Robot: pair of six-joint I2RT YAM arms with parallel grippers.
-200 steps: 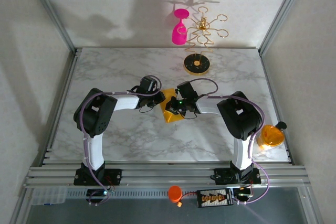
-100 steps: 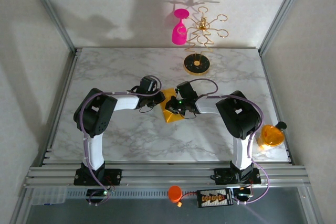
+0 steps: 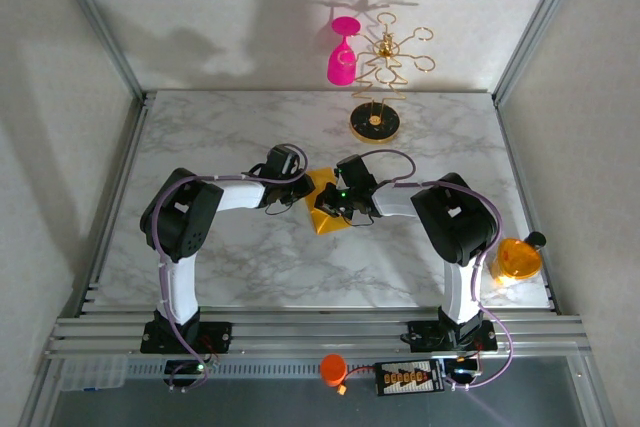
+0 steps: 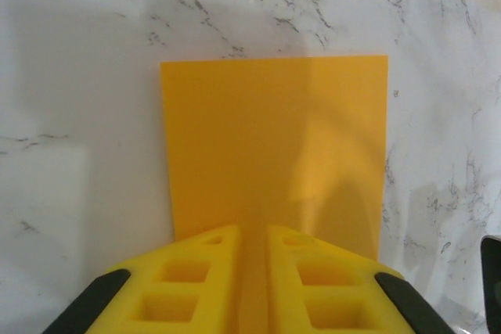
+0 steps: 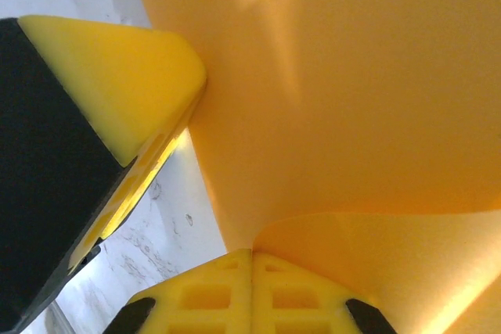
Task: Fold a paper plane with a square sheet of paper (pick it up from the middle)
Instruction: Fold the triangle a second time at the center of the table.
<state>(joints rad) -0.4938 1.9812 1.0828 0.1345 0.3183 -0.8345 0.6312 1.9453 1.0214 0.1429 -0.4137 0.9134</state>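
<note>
**Both claws at the sheet, one side curling up**

My right claw (image 5: 252,262) is pressed together on the square sheet of paper (image 4: 274,138). The paper rises out of the seam between its tips and bows over softly. My left claw (image 4: 252,236) has its jaws close, with a thin slot between them, at the sheet's left edge. Whether it nips the paper or only bears on it, I cannot tell.

The sheet lies on the desk (image 3: 250,267), on the near side of the gold stand (image 3: 375,125). It is a little to the stand's left and well apart from it.

I judge the paper light and limp. It should bend at a touch, keep any crease for good and slide easily on the smooth marble. I would hold it by a thin edge pinch and pin the rest flat.

My left wrist view shows the far half lying flat, with square corners and no crease. My right wrist view shows the lifted curl, with a yellow finger against the sheet's edge, probably my left claw's. The top view places the sheet by the stand, but there the jaws are too small to read.
</note>
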